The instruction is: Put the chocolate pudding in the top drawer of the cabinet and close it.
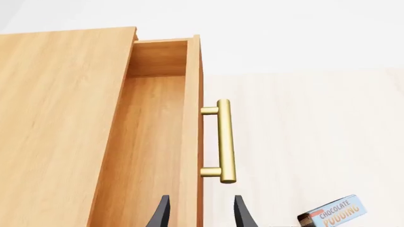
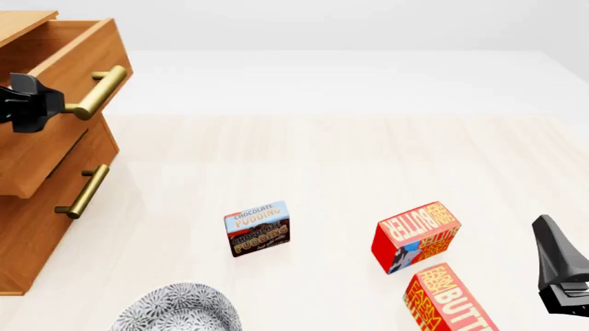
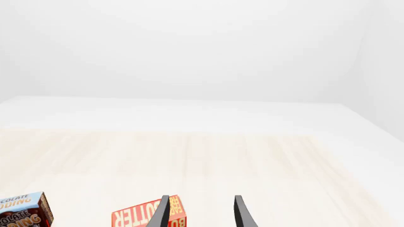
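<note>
Top drawer [image 2: 65, 58] stands open; left pincer [image 1: 198, 213] spread at its handle [image 2: 96, 91]. Chocolate pudding [image 2: 258, 228] lies mid-bench, upright, nearer the right pincer [image 3: 198, 213], also spread.

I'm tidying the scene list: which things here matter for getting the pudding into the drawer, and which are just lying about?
For the job:
- chocolate pudding
- top drawer, pulled open
- cabinet
- left gripper, near the drawer's handle

Lying about:
- two butter boxes
- patterned bowl
- lower drawer
</note>
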Available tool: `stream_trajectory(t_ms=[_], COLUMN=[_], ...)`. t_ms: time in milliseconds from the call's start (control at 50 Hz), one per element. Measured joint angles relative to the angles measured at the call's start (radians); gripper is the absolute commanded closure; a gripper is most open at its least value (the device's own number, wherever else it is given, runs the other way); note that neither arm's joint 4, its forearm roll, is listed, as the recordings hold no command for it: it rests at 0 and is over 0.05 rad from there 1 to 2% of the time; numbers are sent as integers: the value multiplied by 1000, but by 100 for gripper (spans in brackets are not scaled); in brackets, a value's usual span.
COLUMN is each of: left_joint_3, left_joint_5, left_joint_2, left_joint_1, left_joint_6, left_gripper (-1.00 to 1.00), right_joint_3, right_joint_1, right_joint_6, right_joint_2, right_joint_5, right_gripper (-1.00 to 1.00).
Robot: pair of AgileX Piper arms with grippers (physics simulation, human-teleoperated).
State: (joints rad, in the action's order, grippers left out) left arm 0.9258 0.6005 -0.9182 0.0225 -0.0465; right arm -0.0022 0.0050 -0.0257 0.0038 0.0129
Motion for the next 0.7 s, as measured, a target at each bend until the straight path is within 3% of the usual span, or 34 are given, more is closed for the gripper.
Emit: stream_trajectory(t_ms=[700], left_joint_3=[13], left_joint_5=[25], left_joint_2=[-2], left_joint_1=[-104], left_joint_6=[53], left_gripper=[-100], right_joint_3=[0], right_joint_1=[0], right_joint_6=[0], right_joint_2=[0], right_joint_5=[0], right_gripper=[-100])
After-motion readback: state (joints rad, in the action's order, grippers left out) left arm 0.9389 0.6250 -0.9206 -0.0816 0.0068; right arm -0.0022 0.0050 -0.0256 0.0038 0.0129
